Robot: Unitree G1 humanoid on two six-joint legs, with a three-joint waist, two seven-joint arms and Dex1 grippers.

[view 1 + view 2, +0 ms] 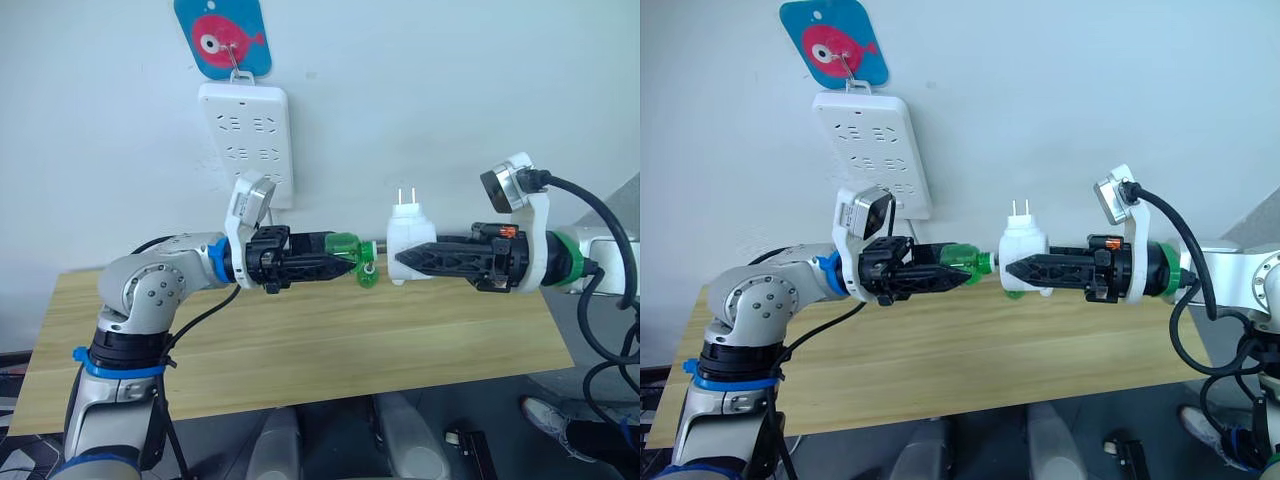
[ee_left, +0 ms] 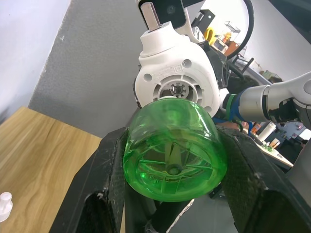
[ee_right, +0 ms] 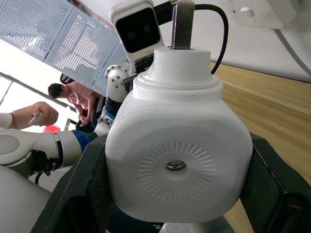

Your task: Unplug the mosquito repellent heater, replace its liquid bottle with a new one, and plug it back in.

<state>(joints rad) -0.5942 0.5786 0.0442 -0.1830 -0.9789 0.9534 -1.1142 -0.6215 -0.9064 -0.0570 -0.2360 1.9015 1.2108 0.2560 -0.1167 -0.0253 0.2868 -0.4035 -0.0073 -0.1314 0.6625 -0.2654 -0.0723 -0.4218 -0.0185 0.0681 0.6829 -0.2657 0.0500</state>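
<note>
The right end effector (image 1: 400, 262) grips the small white rounded plastic mosquito repellent heater (image 1: 408, 244) by its sides, prongs pointing up. Facing it, the left end effector (image 1: 352, 262) is clamped on a translucent green plastic liquid bottle (image 1: 348, 249), whose neck points at the heater's socket. Both hang above the pale wooden surface (image 1: 300, 350), below a white wall-mounted power strip (image 1: 246, 135).

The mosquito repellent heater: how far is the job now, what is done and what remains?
Done: the mosquito repellent heater is unplugged, held above the table by the right gripper, prongs up. In hand: the left gripper holds a green bottle with its neck at the heater's socket; whether it goes in or comes out cannot be told. Left: finishing the swap and plugging into the power strip on the wall.
</note>
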